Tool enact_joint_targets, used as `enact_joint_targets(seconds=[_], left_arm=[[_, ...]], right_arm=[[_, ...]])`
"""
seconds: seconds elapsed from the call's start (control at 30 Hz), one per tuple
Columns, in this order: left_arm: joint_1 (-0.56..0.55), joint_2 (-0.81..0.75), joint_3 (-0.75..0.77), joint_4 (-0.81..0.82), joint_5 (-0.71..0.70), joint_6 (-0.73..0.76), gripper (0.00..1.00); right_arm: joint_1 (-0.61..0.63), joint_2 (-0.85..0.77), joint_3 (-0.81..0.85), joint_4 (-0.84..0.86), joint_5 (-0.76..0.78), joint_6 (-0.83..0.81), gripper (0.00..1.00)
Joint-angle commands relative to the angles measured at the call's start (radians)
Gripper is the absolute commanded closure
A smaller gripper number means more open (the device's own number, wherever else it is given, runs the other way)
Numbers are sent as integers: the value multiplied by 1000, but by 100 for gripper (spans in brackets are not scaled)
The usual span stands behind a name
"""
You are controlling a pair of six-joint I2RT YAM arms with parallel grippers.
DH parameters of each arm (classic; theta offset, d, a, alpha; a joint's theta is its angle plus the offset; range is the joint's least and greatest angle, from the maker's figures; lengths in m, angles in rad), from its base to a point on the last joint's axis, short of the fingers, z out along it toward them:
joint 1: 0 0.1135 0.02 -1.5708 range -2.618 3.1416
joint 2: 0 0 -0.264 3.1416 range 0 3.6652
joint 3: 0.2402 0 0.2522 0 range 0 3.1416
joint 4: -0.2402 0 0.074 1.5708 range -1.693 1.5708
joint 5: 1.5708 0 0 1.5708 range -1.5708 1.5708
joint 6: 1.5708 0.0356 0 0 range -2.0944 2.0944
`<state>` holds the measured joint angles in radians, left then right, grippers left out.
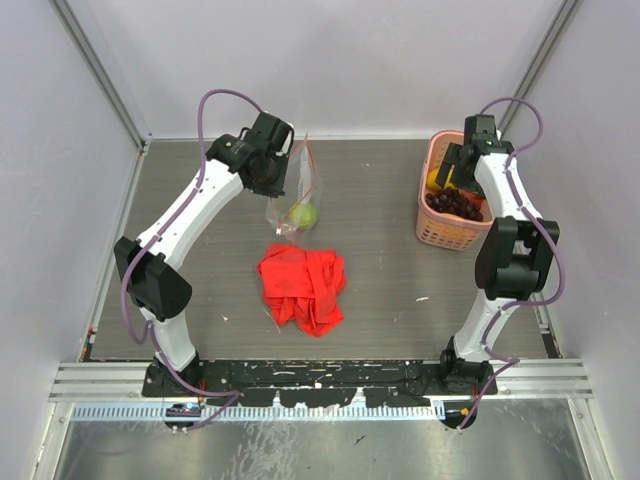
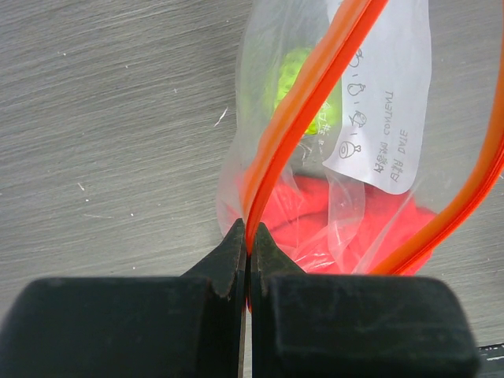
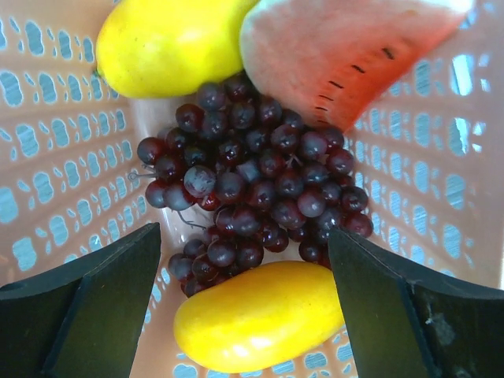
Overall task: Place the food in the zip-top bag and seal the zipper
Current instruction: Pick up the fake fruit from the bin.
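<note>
Left wrist view: left tool [image 2: 249,236] is seen clamped shut, jaws pinched on the zipper [image 2: 315,87] at the near corner of the mouth. Zip-top bag [image 2: 236,157] runs ahead of the tips with its mouth gaping, and the other zipper strip is swung off to the tool's right. Green fruit [image 2: 298,79] is seen inside the bag, further ahead. Red cloth [image 2: 331,213] shows through the film beneath.

Right wrist view: right tool [image 3: 244,236] is spread wide, nothing gripped, lowered into the pink basket [image 3: 47,157]. Grape bunch [image 3: 252,173] lies straight ahead between the fingers. One yellow fruit [image 3: 260,315] sits nearest the tool. A second yellow fruit [image 3: 169,43] and the watermelon slice [image 3: 346,55] are at the far wall.

Handling, judged: bag film is thin, limp and slippery, so it is best held by the stiffer zipper strip. Grapes look knobbly and light, so a pinch across the bunch's middle is advised. The smooth yellow fruit may squirt out.
</note>
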<state>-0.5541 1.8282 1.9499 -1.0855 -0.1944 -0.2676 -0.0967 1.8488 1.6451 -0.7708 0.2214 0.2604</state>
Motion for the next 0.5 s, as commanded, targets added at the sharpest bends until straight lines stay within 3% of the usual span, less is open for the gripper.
enact_joint_targets(seconds=[0.0, 0.17, 0.47], left_arm=[[5, -48, 6, 21, 16, 16, 100], [5, -44, 8, 21, 19, 16, 100], [5, -42, 9, 18, 21, 19, 100]], right_arm=[[-3, 19, 76, -88, -88, -73, 9], [-3, -20, 34, -112, -194, -82, 9], [-1, -27, 133, -308, -100, -50, 9]])
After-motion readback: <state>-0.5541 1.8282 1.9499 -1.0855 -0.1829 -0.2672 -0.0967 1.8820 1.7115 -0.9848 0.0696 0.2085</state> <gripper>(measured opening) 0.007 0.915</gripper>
